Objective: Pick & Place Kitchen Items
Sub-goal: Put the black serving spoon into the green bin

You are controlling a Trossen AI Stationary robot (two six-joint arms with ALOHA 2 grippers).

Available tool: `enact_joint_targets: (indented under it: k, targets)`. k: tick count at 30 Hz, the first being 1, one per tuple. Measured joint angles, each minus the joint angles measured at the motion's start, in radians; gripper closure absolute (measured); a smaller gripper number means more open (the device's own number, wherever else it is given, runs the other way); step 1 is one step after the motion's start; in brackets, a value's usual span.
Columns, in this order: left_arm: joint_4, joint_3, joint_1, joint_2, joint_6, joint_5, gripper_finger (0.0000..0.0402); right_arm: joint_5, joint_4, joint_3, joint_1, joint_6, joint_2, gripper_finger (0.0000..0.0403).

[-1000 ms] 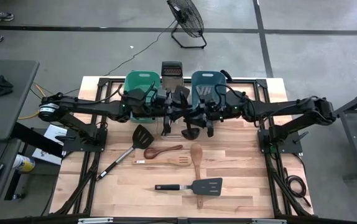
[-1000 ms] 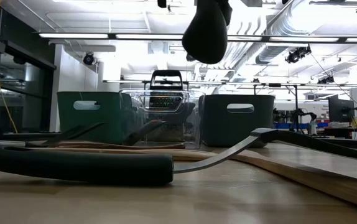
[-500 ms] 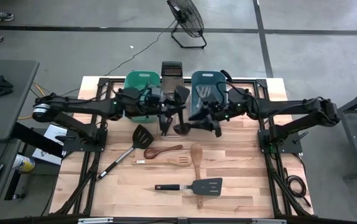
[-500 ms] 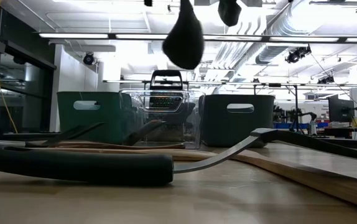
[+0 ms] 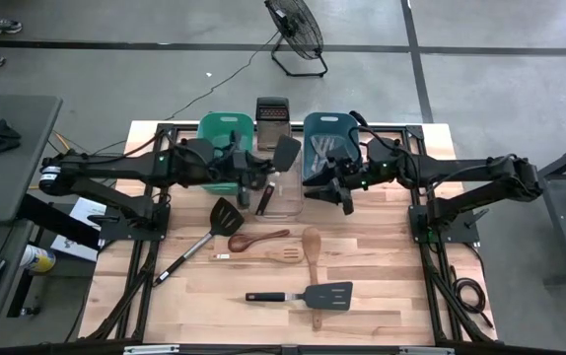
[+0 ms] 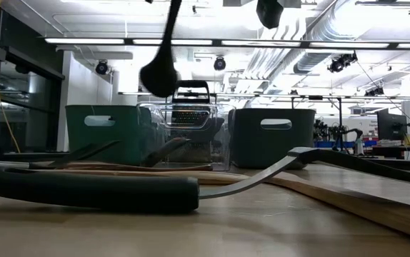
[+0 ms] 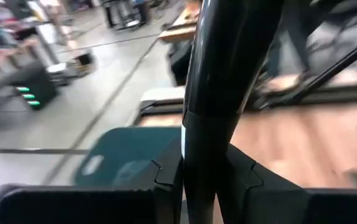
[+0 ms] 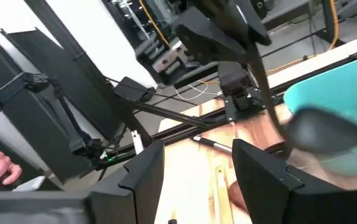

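Left gripper (image 5: 259,177) hangs above the clear tub (image 5: 281,202) at the back of the table (image 5: 382,286), its fingers (image 7: 166,177) clamped on the handle of a black ladle (image 5: 285,153). In the left wrist view the dark handle runs straight up between the two pads; in the low view the ladle's round bowl hangs in the air in front of the box grater (image 6: 191,107), clear of the tubs.

Right gripper (image 5: 340,187) sits just beside it on the far side of the clear tub, next to the blue tub (image 5: 330,138), with its fingers (image 8: 142,177) apart and nothing between them. Beyond those fingers the right wrist view shows the other arm, a teal tub edge and a wooden handle on the boards.

Nearer the front of the table than both grippers, the other kitchen items lie flat: a black slotted turner (image 5: 226,215) below the left gripper, a dark brown wooden spoon (image 5: 258,240) and a slotted wooden spatula (image 5: 278,255) beside it, a light wooden spoon (image 5: 312,247) below the right gripper, and a black spatula (image 5: 324,294) nearest the front edge. The green tub (image 5: 222,128) stands behind the left gripper.
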Motion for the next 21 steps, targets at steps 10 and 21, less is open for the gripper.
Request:
enact_joint_targets:
  k: [10, 21]
  targets:
    - [-0.183, 0.000, 0.033, 0.000, 0.216, -0.159, 0.0343, 0.164, -0.023, 0.000, 0.000, 0.005, 0.000, 0.0221]
    - [-0.253, -0.066, 0.316, -0.037, 0.236, 0.218, 0.0343, 0.379, -0.023, 0.000, -0.001, -0.019, 0.000, 0.0221]
